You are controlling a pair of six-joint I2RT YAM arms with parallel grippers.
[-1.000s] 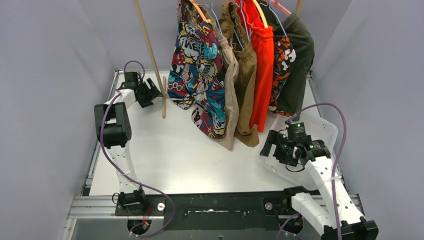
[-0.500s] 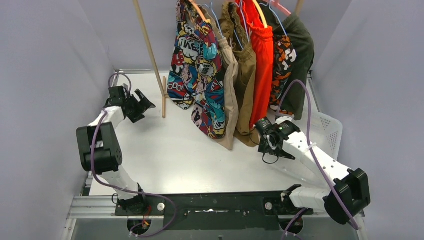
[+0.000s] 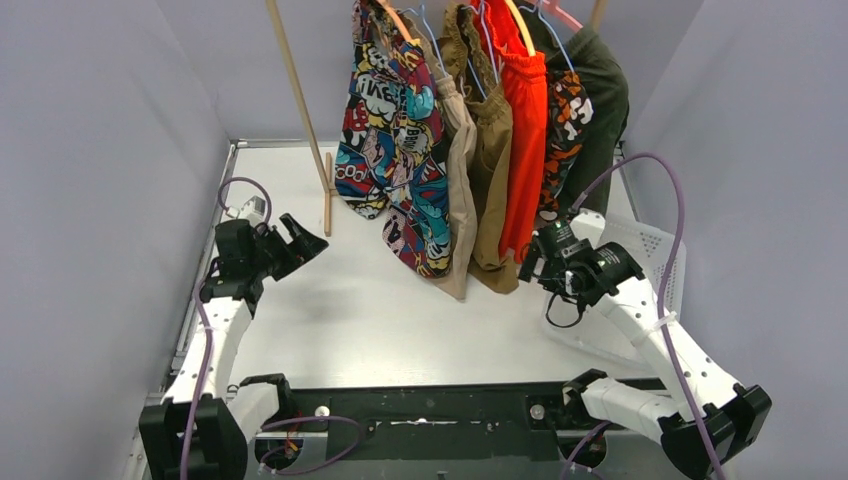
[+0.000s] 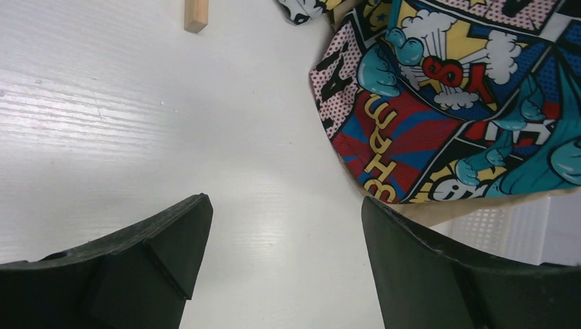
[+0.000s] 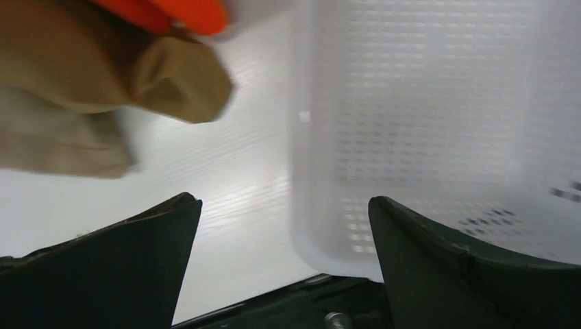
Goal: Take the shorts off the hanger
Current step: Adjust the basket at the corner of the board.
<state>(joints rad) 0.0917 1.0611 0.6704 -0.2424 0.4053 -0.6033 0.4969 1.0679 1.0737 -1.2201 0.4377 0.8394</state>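
Task barely begun: all shorts [image 3: 470,130] hang on hangers [image 3: 521,22], most of them left of the basket [image 3: 660,262]. Right gripper [image 3: 530,262], beside the basket, and left gripper [image 3: 305,238], far left of it, both gape empty.

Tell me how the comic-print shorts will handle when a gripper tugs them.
Probably floppy: the comic-print shorts hang in loose, uneven folds. Likely light, since only soft cloth shows, with no stiff parts. A tug may make them swing or drag their hanger along rather than slip off cleanly, because they dangle freely from it.
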